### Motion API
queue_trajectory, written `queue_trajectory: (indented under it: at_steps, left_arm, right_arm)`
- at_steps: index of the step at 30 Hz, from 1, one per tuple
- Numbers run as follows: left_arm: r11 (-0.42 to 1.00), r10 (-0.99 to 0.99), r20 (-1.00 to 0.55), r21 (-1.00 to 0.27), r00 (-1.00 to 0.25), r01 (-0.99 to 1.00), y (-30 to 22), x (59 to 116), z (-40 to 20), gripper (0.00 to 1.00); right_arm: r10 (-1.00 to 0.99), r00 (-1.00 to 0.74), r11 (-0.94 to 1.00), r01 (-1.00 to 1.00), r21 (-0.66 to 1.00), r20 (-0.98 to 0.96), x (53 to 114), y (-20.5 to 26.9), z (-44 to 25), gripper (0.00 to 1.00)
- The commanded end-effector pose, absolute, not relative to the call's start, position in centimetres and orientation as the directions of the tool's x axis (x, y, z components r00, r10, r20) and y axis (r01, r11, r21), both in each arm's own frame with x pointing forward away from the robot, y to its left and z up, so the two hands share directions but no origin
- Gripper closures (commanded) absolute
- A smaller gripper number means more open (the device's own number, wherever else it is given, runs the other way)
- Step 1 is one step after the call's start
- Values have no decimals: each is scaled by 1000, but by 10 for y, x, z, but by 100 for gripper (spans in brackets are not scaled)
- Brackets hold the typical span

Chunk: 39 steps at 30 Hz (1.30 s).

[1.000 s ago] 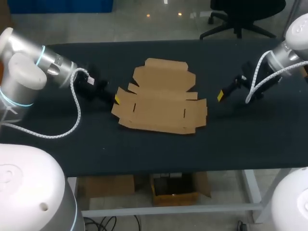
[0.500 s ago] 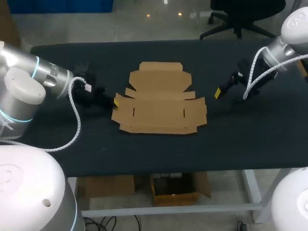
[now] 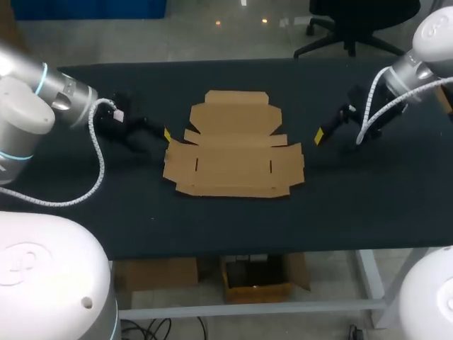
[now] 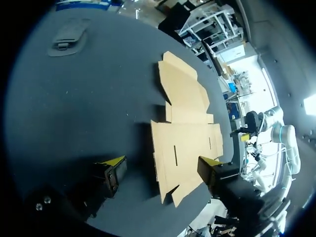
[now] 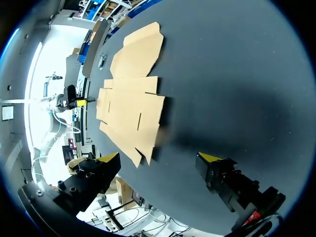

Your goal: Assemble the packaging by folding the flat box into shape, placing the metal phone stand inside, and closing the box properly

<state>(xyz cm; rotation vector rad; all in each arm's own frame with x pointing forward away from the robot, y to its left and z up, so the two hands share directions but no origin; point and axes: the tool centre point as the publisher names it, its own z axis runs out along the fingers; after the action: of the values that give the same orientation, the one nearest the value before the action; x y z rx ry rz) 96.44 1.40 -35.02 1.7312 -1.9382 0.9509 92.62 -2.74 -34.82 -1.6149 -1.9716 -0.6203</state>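
Flanking box [image 3: 233, 152], left end effector [image 4: 162, 163] released, right end effector [image 5: 160, 158] released, grey object [image 4: 64, 35] apart

Wide flat table [image 3: 233, 223] covered in matte black cloth, spread beneath both sets of jaws, reaching on ahead of them and out to either side

The flat box [image 3: 233, 145] lies unfolded at the middle of the worktop [image 3: 354, 205], its lid panel on the far side. The left claw [image 3: 167, 134] sits just beside the box's left edge, and the right claw [image 3: 320, 137] near its right edge, a little apart. The phone stand [image 4: 66, 35] lies well left of the box, towards the worktop's far edge
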Motion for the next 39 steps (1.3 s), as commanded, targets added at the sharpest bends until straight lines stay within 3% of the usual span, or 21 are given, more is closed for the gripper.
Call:
queue_trajectory:
  at_steps: [1, 16, 30, 31, 34, 35, 36, 39]
  left_arm:
    - [120, -701, 680, -183, -214, -976, 18, 981, -349, 0]
    - [231, -663, 690, -180, -290, -956, 17, 1001, -358, 0]
    - [244, -675, 689, -129, -264, -961, 0, 1005, -370, 0]
    - [236, -679, 689, -124, -255, -964, -1, 1004, -371, 11]
    - [230, -669, 702, -118, -245, -966, -3, 999, -376, 23]
    - [222, -665, 708, -114, -236, -968, -4, 998, -378, 32]
    - [219, -661, 714, -109, -230, -970, -5, 996, -380, 51]
    - [210, -653, 724, -108, -221, -972, -6, 991, -384, 55]
  right_arm:
    - [747, -159, 191, 981, 21, 645, 928, -29, -346, 0]
    - [757, -152, 205, 979, -11, 635, 933, -27, -345, 0]
    - [770, -135, 180, 984, -10, 624, 934, -25, -343, 0]
    - [774, -136, 180, 984, -9, 619, 933, -23, -343, 0]
    - [783, -133, 173, 985, -8, 608, 932, -21, -342, 0]
    - [784, -133, 173, 985, -8, 606, 931, -21, -342, 0]
    - [788, -130, 170, 985, -9, 602, 931, -20, -343, 0]
    - [791, -128, 168, 986, -12, 599, 933, -21, -344, 0]
